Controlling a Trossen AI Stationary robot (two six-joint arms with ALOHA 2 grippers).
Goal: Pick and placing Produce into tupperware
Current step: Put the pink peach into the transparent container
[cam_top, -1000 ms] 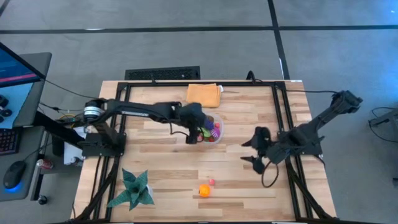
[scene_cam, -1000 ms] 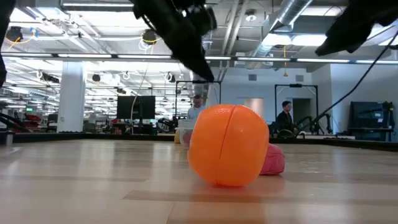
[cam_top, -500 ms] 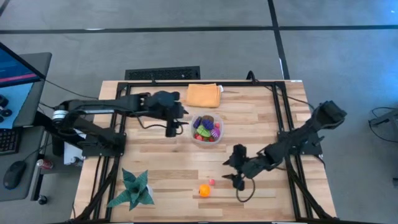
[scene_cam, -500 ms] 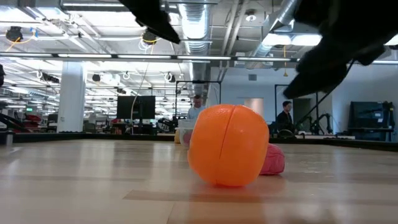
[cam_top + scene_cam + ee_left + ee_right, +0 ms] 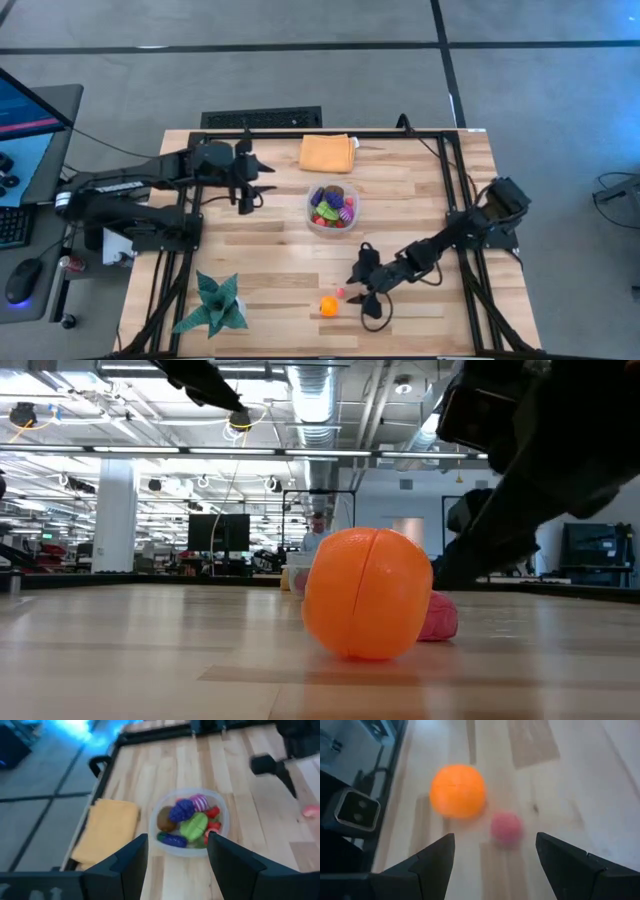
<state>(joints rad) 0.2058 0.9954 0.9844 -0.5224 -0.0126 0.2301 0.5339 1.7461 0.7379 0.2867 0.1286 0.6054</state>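
Note:
The clear tupperware (image 5: 333, 208) sits mid-table holding several toy fruits: purple, green, brown, magenta and red (image 5: 190, 822). An orange ball-like fruit (image 5: 328, 306) and a small pink piece (image 5: 341, 293) lie on the wood near the near edge, touching no gripper; both show in the right wrist view (image 5: 457, 791) (image 5: 506, 827). My right gripper (image 5: 364, 291) is open, just right of the pink piece, its fingers spread toward both fruits. My left gripper (image 5: 246, 185) is open and empty, left of the tupperware.
A folded orange cloth (image 5: 327, 152) lies by the far edge behind the tupperware. A green spiky star-shaped plant (image 5: 212, 306) stands at the near left corner. Black frame rails (image 5: 450, 190) run along the table's sides. Bare wood lies between the tupperware and the loose fruits.
My left gripper has drawn back from over the tupperware toward the table's left. My right gripper has swept from the right side toward the near edge and left, stretching out low toward the pink piece and the orange fruit. The fruits have stayed put.

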